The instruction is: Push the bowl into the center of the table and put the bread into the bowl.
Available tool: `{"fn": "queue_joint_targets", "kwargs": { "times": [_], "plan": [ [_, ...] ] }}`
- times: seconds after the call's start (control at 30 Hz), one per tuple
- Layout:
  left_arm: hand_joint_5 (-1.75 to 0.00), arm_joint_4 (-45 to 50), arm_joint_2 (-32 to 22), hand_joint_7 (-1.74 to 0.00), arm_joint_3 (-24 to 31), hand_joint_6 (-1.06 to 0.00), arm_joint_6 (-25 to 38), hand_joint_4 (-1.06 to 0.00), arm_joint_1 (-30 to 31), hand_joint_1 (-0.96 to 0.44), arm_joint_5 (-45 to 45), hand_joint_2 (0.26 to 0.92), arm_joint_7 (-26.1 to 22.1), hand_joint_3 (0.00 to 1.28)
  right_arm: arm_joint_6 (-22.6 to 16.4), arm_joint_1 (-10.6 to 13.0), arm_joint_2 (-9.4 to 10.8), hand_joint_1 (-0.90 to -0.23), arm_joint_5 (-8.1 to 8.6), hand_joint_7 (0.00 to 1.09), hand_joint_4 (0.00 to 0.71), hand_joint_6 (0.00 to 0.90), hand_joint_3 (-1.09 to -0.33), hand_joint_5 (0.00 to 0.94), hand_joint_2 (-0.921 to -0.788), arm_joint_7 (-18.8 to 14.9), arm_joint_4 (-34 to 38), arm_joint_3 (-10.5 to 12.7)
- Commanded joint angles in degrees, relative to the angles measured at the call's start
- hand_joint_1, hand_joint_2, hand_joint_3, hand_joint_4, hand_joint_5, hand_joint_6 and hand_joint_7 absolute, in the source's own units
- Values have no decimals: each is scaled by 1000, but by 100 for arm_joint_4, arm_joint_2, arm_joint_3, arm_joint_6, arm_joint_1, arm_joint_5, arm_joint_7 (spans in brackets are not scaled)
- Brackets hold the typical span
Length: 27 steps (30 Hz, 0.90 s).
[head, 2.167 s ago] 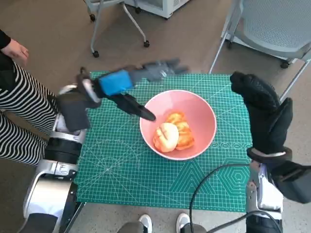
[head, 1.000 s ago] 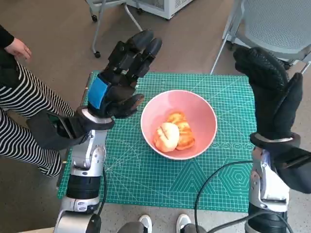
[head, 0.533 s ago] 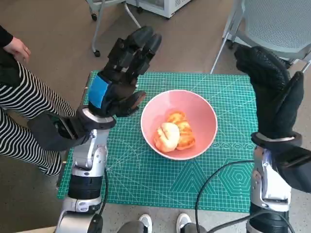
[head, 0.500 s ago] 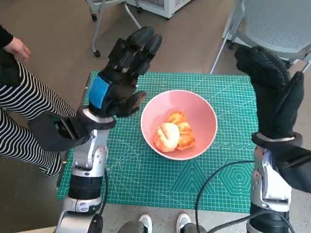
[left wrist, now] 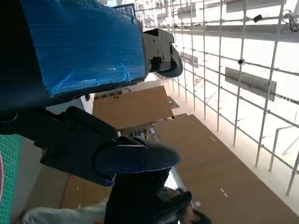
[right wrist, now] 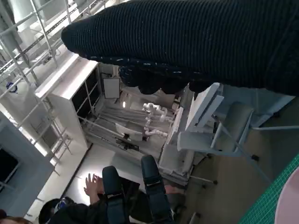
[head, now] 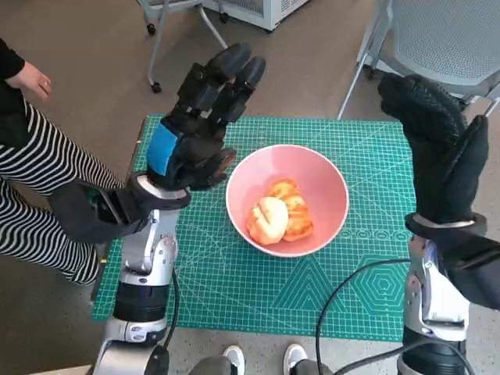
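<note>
A pink bowl point(head: 322, 181) stands near the middle of the green cutting mat point(head: 226, 273) in the head view. Golden bread point(head: 280, 211) lies inside it. My left hand point(head: 201, 117) is raised upright just left of the bowl, fingers stretched upward and close together, holding nothing. My right hand point(head: 439, 152) is raised upright past the mat's right edge, fingers straight, also empty. The left wrist view shows the blue-taped back point(left wrist: 84, 46) against a ceiling. In the right wrist view the glove point(right wrist: 196, 42) spans the picture above a room.
A person in striped trousers point(head: 35, 187) stands at the left of the table. A grey chair point(head: 445, 39) stands behind the right corner and chair legs on castors point(head: 191, 31) behind the left. A black cable point(head: 344, 297) crosses the mat's near right.
Since 2.2 s ago my left hand swung up from lying sideways over the mat to upright. Over the last second both hands barely moved. Bowl and bread stayed put.
</note>
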State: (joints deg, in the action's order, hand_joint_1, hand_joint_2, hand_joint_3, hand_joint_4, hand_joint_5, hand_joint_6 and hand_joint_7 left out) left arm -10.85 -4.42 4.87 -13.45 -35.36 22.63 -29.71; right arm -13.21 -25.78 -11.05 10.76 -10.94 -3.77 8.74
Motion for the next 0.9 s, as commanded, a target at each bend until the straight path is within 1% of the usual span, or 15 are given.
{"fn": "queue_joint_targets", "kwargs": {
  "times": [0.03, 0.27, 0.33, 0.4, 0.5, 0.63, 0.9],
  "plan": [
    [-33, 8, -2, -513, -32, 1, 93, -80, -155, -778, 17, 920, -40, 434, 55, 70, -52, -708, -76, 554, 198, 87, -699, 2, -921, 29, 44, 16],
    [-40, 48, -60, -509, -47, 1, 140, -73, -185, -790, -88, 911, -19, 438, 35, 42, -50, -698, -70, 553, 202, 88, -699, 4, -921, 21, 93, 17],
    [-59, 42, -74, -506, -42, 1, 147, -61, -187, -792, -94, 896, -30, 466, 35, 27, -43, -697, -64, 553, 202, 88, -698, 4, -921, 21, 114, 15],
    [-133, 36, -85, -503, -40, 1, 154, -24, -191, -791, -99, 870, -35, 516, 35, 11, -38, -696, -59, 553, 202, 88, -698, 4, -921, 19, 132, 11],
    [-169, 40, -105, -503, -40, 1, 152, -7, -186, -791, -112, 857, -40, 540, 24, -13, -33, -696, -52, 552, 202, 88, -698, 3, -921, 12, 170, 7],
    [-184, 27, -141, -512, -34, 1, 146, -1, -192, -788, -142, 850, -37, 552, 2, -55, -29, -696, -29, 552, 201, 89, -698, 2, -921, -5, 243, 9],
    [-188, 31, -173, -524, -10, 1, 172, 1, -201, -786, -154, 844, -37, 563, -18, -97, -18, -696, -39, 554, 194, 96, -697, 0, -921, -6, 301, -10]
  ]
}}
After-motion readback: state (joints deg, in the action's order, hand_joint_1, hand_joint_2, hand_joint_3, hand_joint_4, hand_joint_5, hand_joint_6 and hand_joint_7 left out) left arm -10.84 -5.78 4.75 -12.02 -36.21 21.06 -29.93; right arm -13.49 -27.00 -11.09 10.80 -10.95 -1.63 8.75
